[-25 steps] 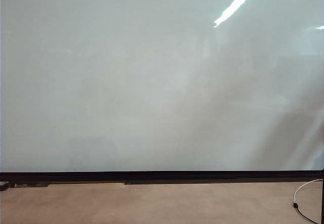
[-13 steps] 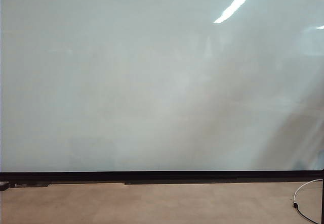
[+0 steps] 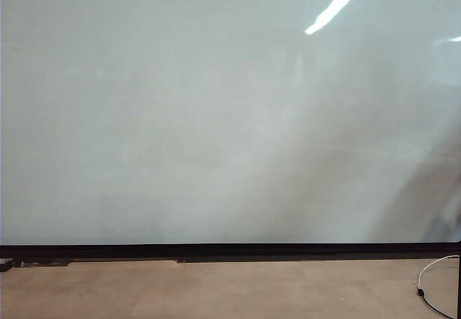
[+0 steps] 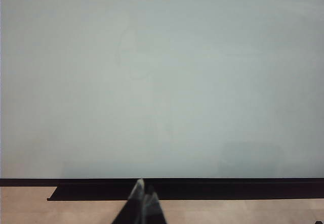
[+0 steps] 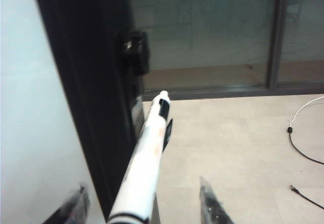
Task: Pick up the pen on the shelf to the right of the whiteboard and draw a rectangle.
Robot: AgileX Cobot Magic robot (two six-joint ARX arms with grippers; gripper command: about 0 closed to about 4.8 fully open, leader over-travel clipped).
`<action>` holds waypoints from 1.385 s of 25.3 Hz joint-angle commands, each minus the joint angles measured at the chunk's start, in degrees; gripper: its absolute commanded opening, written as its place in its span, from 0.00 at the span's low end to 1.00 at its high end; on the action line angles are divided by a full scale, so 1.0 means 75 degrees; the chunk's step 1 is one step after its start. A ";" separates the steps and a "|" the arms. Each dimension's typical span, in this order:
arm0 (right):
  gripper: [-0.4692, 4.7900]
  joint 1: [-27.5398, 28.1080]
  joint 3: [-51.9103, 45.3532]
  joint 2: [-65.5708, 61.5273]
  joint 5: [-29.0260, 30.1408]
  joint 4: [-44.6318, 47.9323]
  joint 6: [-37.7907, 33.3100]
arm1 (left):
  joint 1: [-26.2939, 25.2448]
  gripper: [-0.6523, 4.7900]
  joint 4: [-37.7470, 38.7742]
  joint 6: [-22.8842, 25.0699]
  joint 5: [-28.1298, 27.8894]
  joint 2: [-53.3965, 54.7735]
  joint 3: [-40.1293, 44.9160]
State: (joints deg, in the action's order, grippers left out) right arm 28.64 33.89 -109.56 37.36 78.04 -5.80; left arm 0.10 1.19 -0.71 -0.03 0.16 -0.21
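Office – whiteboard (image 3: 216,117), glass partition (image 5: 228,27)

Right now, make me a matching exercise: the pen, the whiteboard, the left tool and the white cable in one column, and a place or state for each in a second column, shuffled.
Column one
1. pen
2. whiteboard
3. left tool
4. white cable

Column two
A. lies on the floor, at the right of the exterior view
B. tips together, low in front of the board
C. glossy, no black line drawn on it
D. white barrel, between the open fingers of the right tool, by the board's black side frame

Pairs: 1-D, 2-C, 3-B, 4-A
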 commanded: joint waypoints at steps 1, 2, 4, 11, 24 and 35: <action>0.62 -0.0017 0.0096 0.0032 0.0038 0.0160 -0.0052 | 0.0000 0.11 -0.0050 0.0035 0.0032 0.0003 -0.0023; 0.62 -0.0020 0.0140 0.0032 0.0044 0.0172 -0.0058 | 0.0000 0.11 -0.0052 0.0035 0.0029 0.0003 -0.0023; 0.62 -0.0020 0.0210 0.0032 0.0041 0.0204 -0.0096 | 0.0000 0.11 -0.0050 0.0035 0.0029 0.0003 -0.0023; 0.62 -0.0023 0.0289 0.0029 0.0038 0.0198 -0.0221 | 0.0003 0.11 -0.0052 0.0035 0.0029 0.0003 -0.0020; 0.62 -0.0122 0.0425 0.0017 0.0128 0.0175 -0.0385 | 0.0003 0.11 -0.0052 0.0035 0.0029 0.0003 -0.0020; 0.61 -0.0219 0.0612 -0.0402 0.0166 0.0262 -0.0472 | 0.0000 0.11 -0.0050 0.0035 0.0029 0.0003 -0.0023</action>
State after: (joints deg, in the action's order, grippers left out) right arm 27.03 38.15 -112.90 38.52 78.59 -9.32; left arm 0.10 1.19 -0.71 -0.03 0.16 -0.21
